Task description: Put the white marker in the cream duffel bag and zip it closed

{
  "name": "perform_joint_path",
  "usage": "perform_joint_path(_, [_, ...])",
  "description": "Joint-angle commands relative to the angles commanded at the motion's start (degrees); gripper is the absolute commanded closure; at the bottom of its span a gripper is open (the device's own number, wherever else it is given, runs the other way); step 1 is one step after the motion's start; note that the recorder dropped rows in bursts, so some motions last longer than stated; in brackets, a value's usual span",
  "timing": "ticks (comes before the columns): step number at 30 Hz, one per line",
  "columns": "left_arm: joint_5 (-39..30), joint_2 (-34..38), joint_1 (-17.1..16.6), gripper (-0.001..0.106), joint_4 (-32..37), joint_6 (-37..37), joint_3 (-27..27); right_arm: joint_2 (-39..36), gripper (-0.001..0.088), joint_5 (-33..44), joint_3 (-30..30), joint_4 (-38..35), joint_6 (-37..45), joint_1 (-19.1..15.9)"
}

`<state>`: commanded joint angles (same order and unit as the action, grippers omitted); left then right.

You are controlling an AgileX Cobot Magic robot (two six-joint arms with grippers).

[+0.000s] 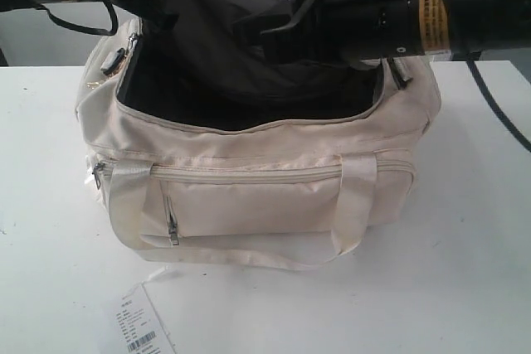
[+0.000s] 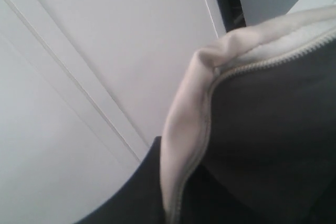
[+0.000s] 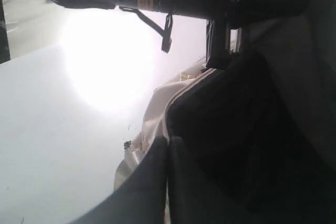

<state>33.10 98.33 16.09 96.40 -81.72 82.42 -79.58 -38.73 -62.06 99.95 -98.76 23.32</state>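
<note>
Soft cream fabric duffel bag [image 1: 249,196] sits mid-frame in the ext. view on the white desk [image 1: 465,271], main zip undone, mouth gaping w/ dark lining showing; the far flap stands up toward top centre. Slim white marker w/ black cap: not visible in any view. It's not on the desk around the bag, so prob. down in the dark interior, but can't confirm. Only loose white item is the white paper barcode tag [image 1: 141,329], lower left, which isn't the marker. Right fingers [image 3: 147,182] are pressed together tip to tip, shut on the dark lining of the upright flap, w/ the arm coming in from upper right. Left fingers [image 2: 131,192] look pinched on the cream rim & its zip teeth, holding that edge up; arm enters from upper left. Key relation for the next move: the mouth's long axis runs left–right across the frame, so the zip has to travel along that line. Grey zip pull [image 1: 112,60] hangs at the left end, nearer the left arm; the right arm would need to cross the whole opening to reach it.
</note>
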Motion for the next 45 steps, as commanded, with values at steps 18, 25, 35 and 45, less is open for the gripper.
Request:
perform_joint_path(18, [-4.6,0.0,0.0,0.105,0.1,-0.7,0.0,3.7,0.0868,36.9,5.8,0.0,29.4,0.0])
perform_joint_path(25, [-4.3,0.0,0.0,0.105,0.1,-0.5,0.0,6.3,0.0868,82.2,5.8,-39.5,67.3,-2.0])
perform_joint_path(35, [-0.1,-1.9,0.0,0.105,3.5,-10.1,0.0,6.3,0.0868,81.0,5.8,-134.9,140.7,-2.1])
perform_joint_path(45, [10.9,-1.9,-4.9,0.069,3.5,-21.5,-0.1,5.1,0.0868,80.2,5.9,-135.5,140.7,-2.1])
